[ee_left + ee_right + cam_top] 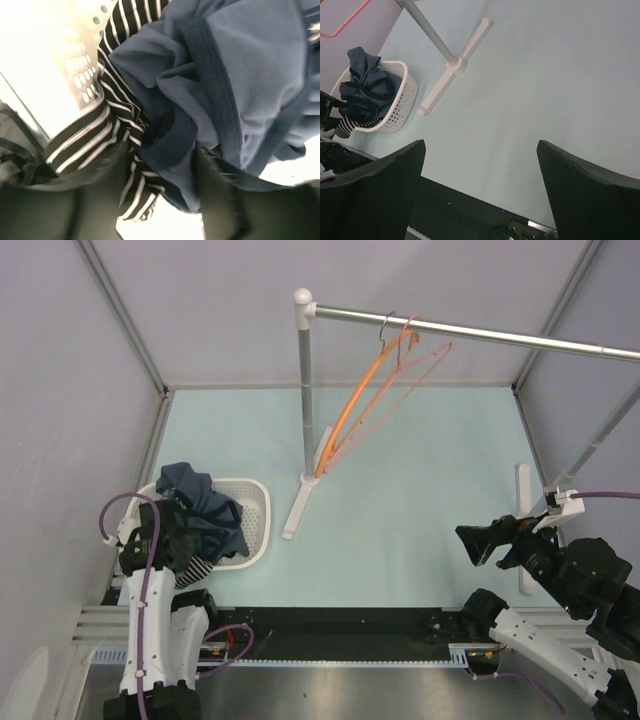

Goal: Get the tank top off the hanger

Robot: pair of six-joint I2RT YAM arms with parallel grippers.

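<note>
Hovering parted right over the tank top (117,112), which lay crumpled beneath a navy T-shirt (250,65) in the white basket (262,510) at the bench's (420,500) near left, the left jaws were nearest it, the right jaws gaped wide well apart, and the bare hanger (350,415) hung far back on the rail (480,333).

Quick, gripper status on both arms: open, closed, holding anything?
Left gripper: jaws apart, tank top and navy shirt cloth between them; whether it grips cannot be told.
Right gripper: open, holding nothing.
</note>
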